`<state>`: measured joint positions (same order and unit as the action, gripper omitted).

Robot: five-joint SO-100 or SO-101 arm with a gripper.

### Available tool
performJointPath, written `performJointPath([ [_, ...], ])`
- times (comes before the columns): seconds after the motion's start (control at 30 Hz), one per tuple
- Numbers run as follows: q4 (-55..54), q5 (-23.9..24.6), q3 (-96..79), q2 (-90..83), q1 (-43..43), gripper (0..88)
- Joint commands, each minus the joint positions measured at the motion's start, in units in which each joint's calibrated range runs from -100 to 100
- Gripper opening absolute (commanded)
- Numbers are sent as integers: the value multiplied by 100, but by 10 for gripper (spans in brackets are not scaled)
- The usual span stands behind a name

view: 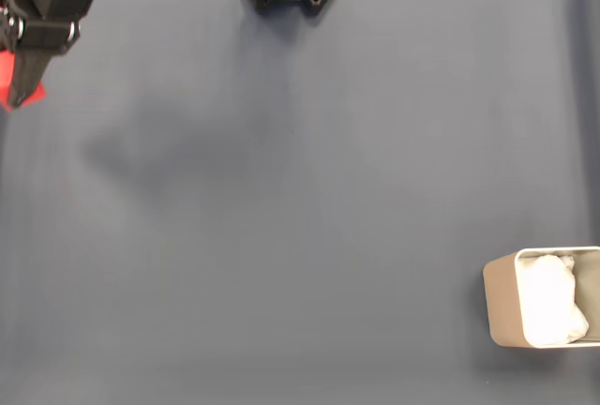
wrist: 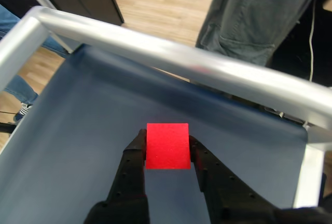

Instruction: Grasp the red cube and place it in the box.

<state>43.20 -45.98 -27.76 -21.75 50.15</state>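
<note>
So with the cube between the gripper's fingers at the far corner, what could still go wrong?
The gripper pinches the red cube only at the fingertips, so it may slip or twist out. The box sits at the opposite corner in the fixed view, so the long carry gives time for a drop. The metal rail is close and might be struck.

Bright red cube [wrist: 167,145], black jaws, beige box [view: 503,300] with white padding [view: 553,298], dark blue-grey table cover [view: 309,208]

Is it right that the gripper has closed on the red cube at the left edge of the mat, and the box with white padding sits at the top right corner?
Not quite. The gripper does clamp the red cube, but the box sits at the bottom right corner of the mat, as the fixed view shows.
</note>
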Motion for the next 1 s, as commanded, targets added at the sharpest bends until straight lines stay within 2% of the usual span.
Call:
performJointPath([
  [0.0,16,-59,695,9,-519,0],
  [0.97,-58,-283,1508,-138,-4503,0],
])
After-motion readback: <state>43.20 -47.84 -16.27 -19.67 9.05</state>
